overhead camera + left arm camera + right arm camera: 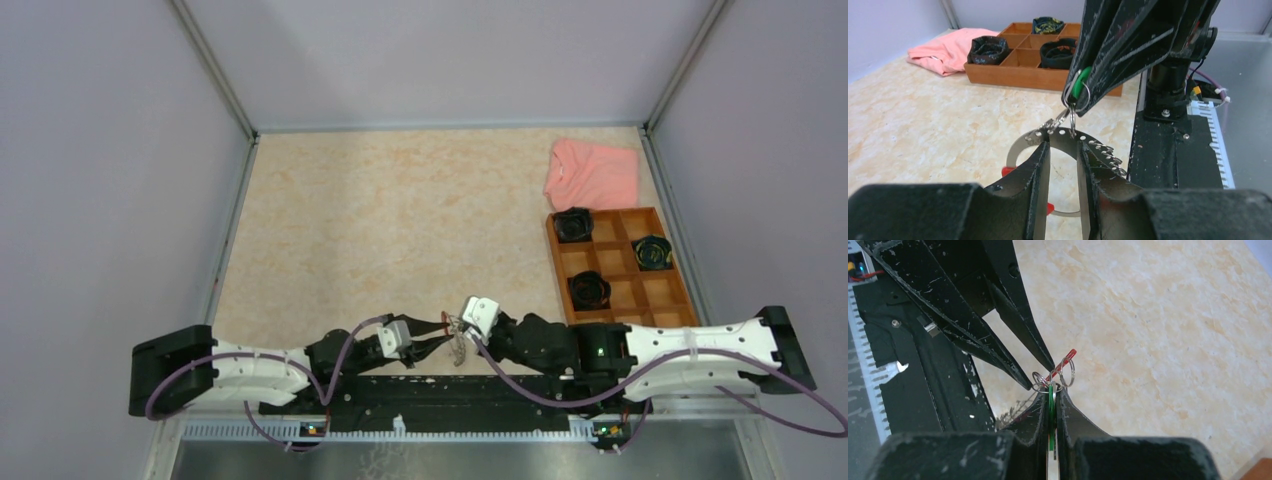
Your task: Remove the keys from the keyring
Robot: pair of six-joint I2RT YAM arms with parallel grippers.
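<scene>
No keys off yet: right gripper (1050,390) jaws clamped on the green-headed silver key (1051,410), not yet unthreaded from the thin grey metal hoop keyring (1015,152) with red sleeve, aloft at 6 o'clock over the beige marbled surface (400,220); left gripper (1063,150) jaws straddle the hoop with a narrow gap, grip unclear.

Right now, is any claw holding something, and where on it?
The right claw pinches a key by its green head; whether the left claw grips the keyring is unclear.

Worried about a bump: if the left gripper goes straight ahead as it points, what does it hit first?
Probably the right gripper clamping the green key, just beyond the keyring at its tips; depth is unclear.
</scene>
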